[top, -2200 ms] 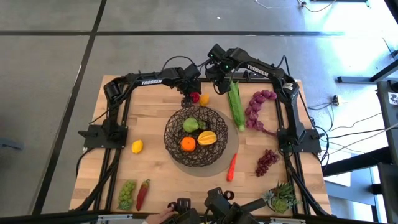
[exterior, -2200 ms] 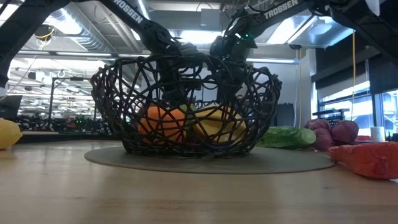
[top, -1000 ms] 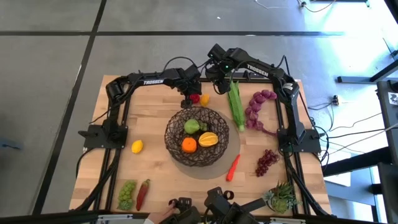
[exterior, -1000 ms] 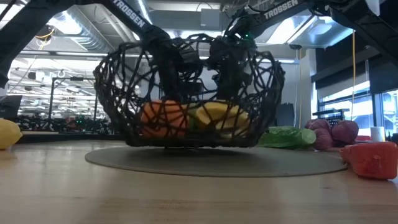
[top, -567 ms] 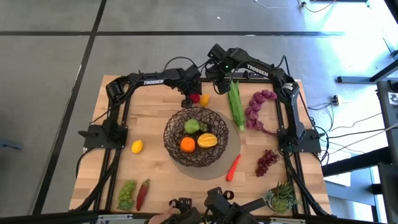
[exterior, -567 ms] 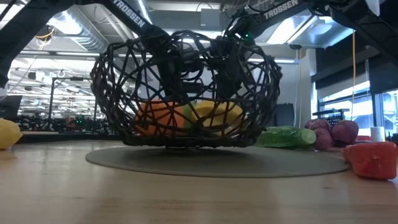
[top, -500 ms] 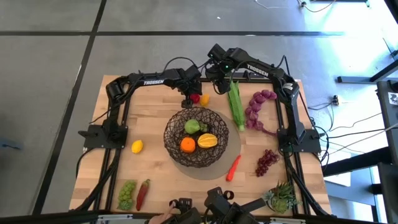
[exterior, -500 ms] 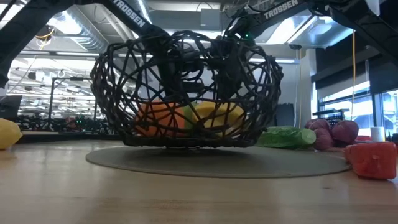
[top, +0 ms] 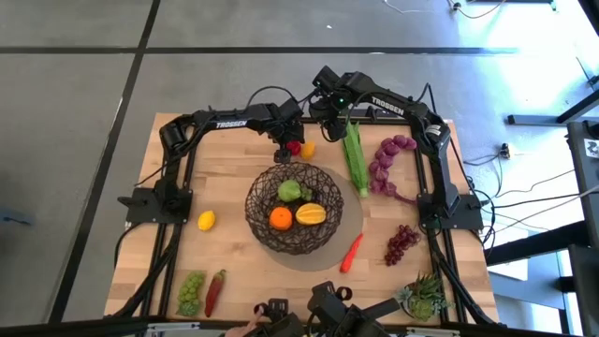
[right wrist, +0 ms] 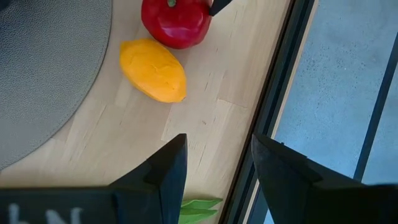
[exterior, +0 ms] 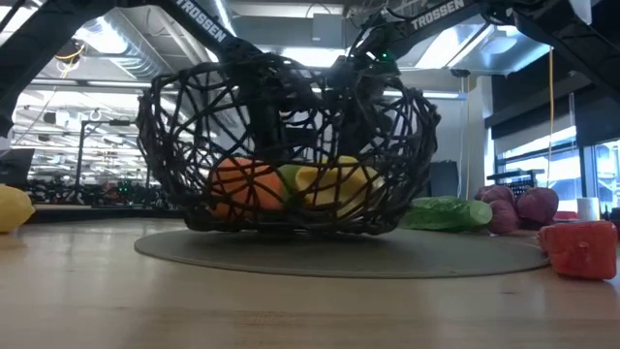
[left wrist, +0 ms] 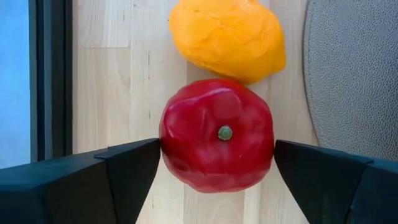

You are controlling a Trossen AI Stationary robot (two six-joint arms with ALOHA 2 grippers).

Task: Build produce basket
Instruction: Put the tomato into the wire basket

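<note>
The dark wire basket [top: 251, 201] stands on its grey mat [top: 348, 227] mid-table and holds a green apple [top: 288, 191], an orange [top: 279, 217] and a yellow fruit [top: 310, 214]. Behind it on the wood lie a red apple [top: 294, 147] and an orange-yellow fruit [top: 308, 149]. My left gripper [top: 284, 150] is down at the red apple [left wrist: 217, 134], its fingers on either side of it. My right gripper [right wrist: 217, 168] hangs open above the far table edge, nothing between its fingers. My left gripper has the red apple between its two fingers [left wrist: 134, 168], which meet its opposite sides [left wrist: 165, 144] at mid-height. The fingers come steeply from above. The apple sits on the table, stem end up.
A long green stalk [top: 354, 157] and purple produce [top: 386, 164] lie at the far right. Purple grapes [top: 401, 243], a carrot [top: 350, 251] and a spiky succulent [top: 423, 298] are on the right, a lemon [top: 206, 221], green grapes [top: 192, 290] and a chilli [top: 215, 292] on the left.
The basket has rocked on its mat and shifted slightly toward the table's left; the orange and the yellow fruit inside it have slid with it. No gripper touches it. Both arms have kept their places.
</note>
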